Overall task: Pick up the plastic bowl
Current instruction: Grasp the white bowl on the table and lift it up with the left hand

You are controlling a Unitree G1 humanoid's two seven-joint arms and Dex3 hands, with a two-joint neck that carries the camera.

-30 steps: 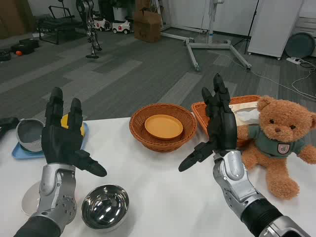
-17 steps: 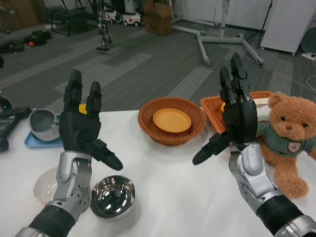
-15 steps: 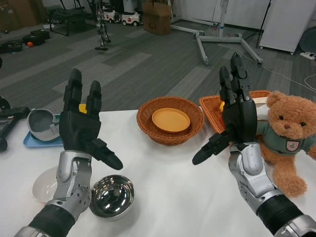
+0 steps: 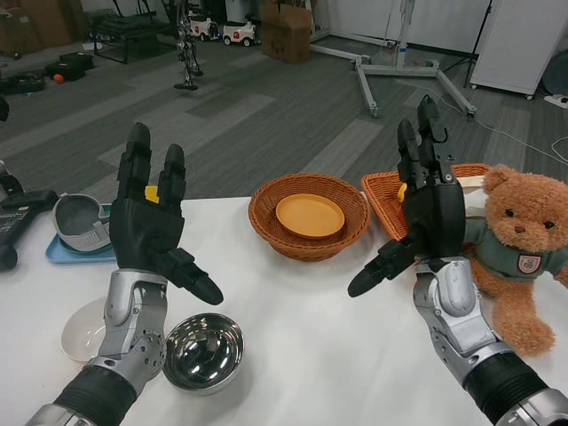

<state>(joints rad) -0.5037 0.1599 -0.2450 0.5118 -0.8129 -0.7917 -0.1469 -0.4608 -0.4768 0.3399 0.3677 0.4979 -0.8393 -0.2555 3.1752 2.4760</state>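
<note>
Round wicker basket [image 4: 309, 232] sits mid-table at the far edge of the white table [image 4: 311, 355]; inside it, an orange plastic bowl [image 4: 310, 216], upright, resting on the basket floor. A second wicker basket [image 4: 390, 202], more of a tray, is just right of it, mostly hidden behind the right hand; contents not readable apart from something pale at the back. Blue tray [image 4: 75, 251] at far left holds a grey metal cup [image 4: 78, 223] and a yellow item [image 4: 152, 194] largely blocked by the left hand. Near the front left: a shiny steel bowl [image 4: 201, 352], empty, and a white bowl [image 4: 82, 333] beside it, partly behind the left forearm. Teddy bear [image 4: 519, 253] sits at the right edge.

The orange plastic bowl lies between the two hands, further back on the table than both and apart from each; nothing touches it or its basket.

Left hand [image 4: 151, 231]: raised off the table, fingers straight up and spread, thumb jutting toward centre, holding nothing. Right hand [image 4: 428, 211]: same pose mirrored, fingers up and apart, thumb pointing down-left, empty.
</note>
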